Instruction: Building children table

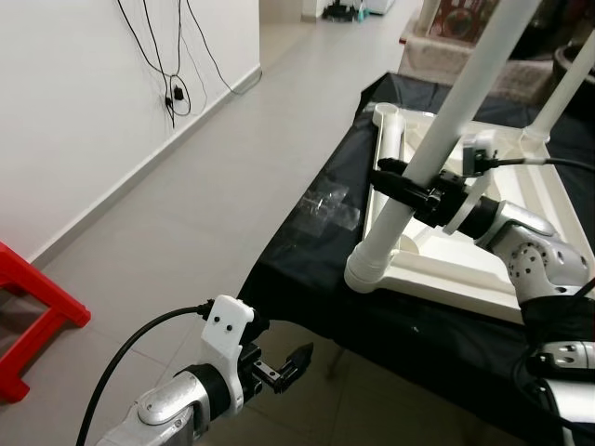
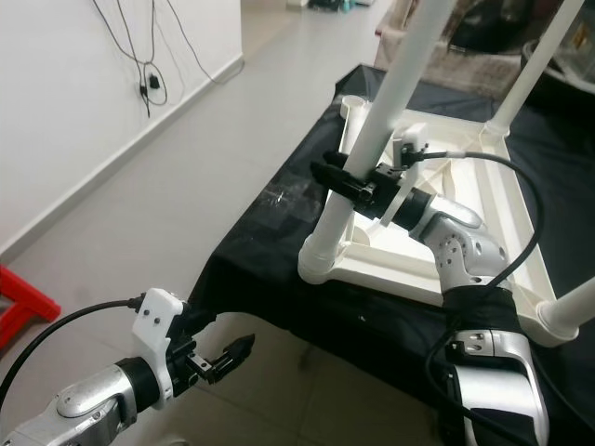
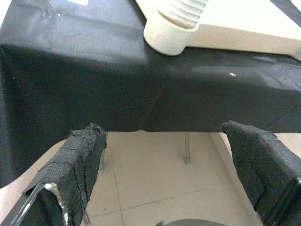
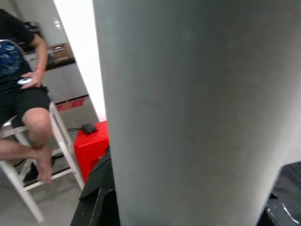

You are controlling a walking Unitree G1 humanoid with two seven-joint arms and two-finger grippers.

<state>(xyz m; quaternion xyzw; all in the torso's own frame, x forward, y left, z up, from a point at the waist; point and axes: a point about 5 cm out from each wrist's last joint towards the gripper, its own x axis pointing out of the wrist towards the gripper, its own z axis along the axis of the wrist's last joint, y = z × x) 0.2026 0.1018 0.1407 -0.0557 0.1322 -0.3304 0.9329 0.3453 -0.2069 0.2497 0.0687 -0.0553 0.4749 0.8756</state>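
Observation:
A white children's table top [image 1: 465, 265] lies upside down on a black-draped bench [image 1: 307, 279]. A long white leg [image 1: 437, 139] rises tilted from the socket [image 1: 367, 269] at its near left corner. My right gripper [image 1: 409, 186] is shut around this leg partway up; in the right wrist view the leg [image 4: 188, 113] is pressed close to the lens. Another leg [image 1: 560, 88] stands at the far right corner. My left gripper [image 1: 284, 367] hangs open and holds nothing, low in front of the bench edge. Its taped fingers [image 3: 75, 165] point at the cloth below the leg socket [image 3: 171, 28].
A red stool [image 1: 28, 316] stands on the tiled floor at the left. Cables [image 1: 172, 93] hang down the white wall. A clear plastic wrapper [image 1: 325, 204] lies on the cloth. A person [image 4: 23, 94] sits on a white chair beside a red box [image 4: 91, 146].

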